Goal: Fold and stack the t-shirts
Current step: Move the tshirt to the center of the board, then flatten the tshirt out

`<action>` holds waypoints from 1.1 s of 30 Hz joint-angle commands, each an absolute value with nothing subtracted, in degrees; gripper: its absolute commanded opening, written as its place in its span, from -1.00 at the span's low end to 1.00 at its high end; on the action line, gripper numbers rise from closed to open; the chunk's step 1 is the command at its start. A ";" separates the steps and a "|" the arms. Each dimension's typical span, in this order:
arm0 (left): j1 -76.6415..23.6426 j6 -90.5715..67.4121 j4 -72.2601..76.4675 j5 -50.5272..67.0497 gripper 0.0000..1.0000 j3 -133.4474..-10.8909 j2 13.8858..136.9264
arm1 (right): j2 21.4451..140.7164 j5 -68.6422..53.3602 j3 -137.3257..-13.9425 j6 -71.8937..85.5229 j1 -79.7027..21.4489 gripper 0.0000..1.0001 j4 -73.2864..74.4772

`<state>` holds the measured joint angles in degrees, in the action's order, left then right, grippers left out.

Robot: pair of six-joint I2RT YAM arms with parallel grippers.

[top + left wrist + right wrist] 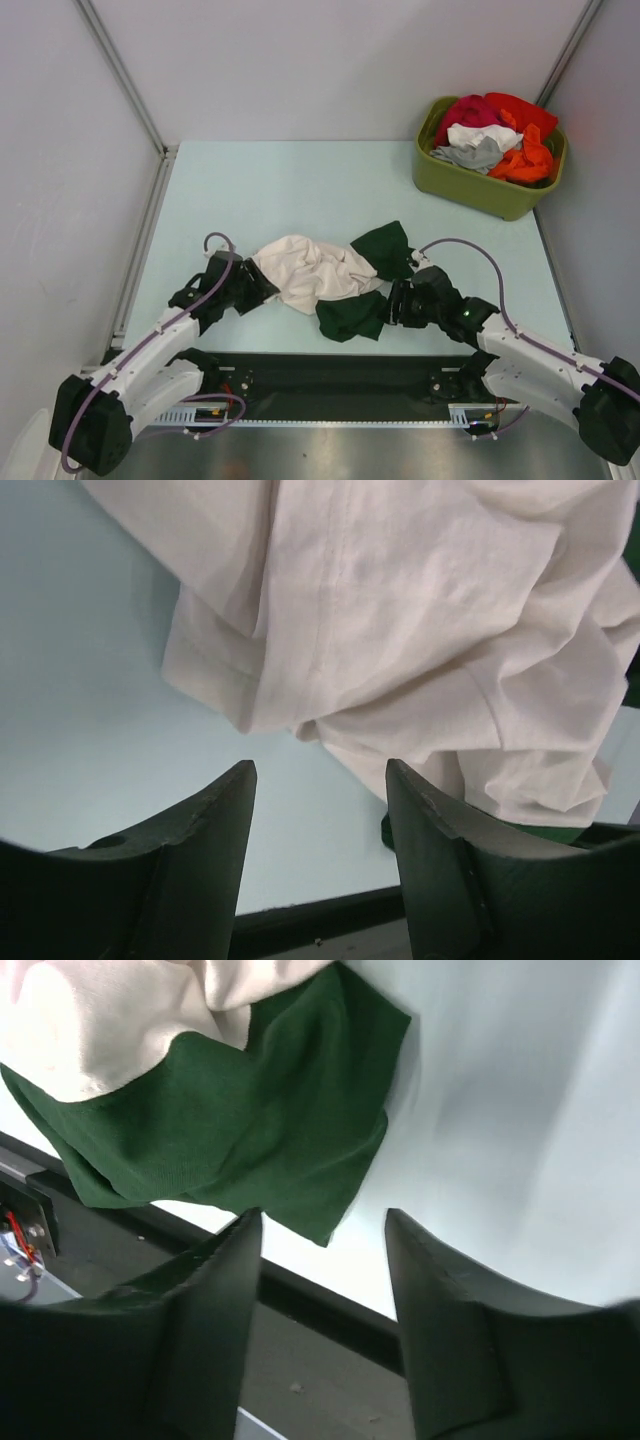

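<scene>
A crumpled cream-white t-shirt [312, 270] with dark green sleeves [352, 314] lies on the table near its front edge. Its cream cloth [420, 630] fills the upper left wrist view. My left gripper [262, 285] sits at the shirt's left end, open, with bare table between its fingers [215, 830] and the cloth just beyond the tips. My right gripper [393, 300] sits at the shirt's right end, open and empty. A dark green sleeve [250, 1140] lies just beyond its fingers [210, 1290], its corner reaching the gap.
An olive-green tub [490, 160] at the back right holds several red, orange, white and grey garments. A black strip [330, 375] runs along the near table edge between the arm bases. Walls close in the left, back and right sides.
</scene>
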<state>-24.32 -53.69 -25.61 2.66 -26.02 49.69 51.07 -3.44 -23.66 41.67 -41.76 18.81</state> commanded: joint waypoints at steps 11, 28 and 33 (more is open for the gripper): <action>-14.68 -46.32 -12.32 6.31 0.27 -30.41 58.53 | 52.82 -3.26 -18.98 45.97 -44.38 0.07 12.22; -14.59 -44.21 -5.62 8.01 0.08 -32.96 69.53 | 53.53 -2.63 -17.84 45.17 -44.82 -0.02 10.64; -14.59 -42.80 -6.50 7.64 0.21 -34.10 68.91 | 54.40 -3.51 -17.23 46.14 -45.09 0.07 9.76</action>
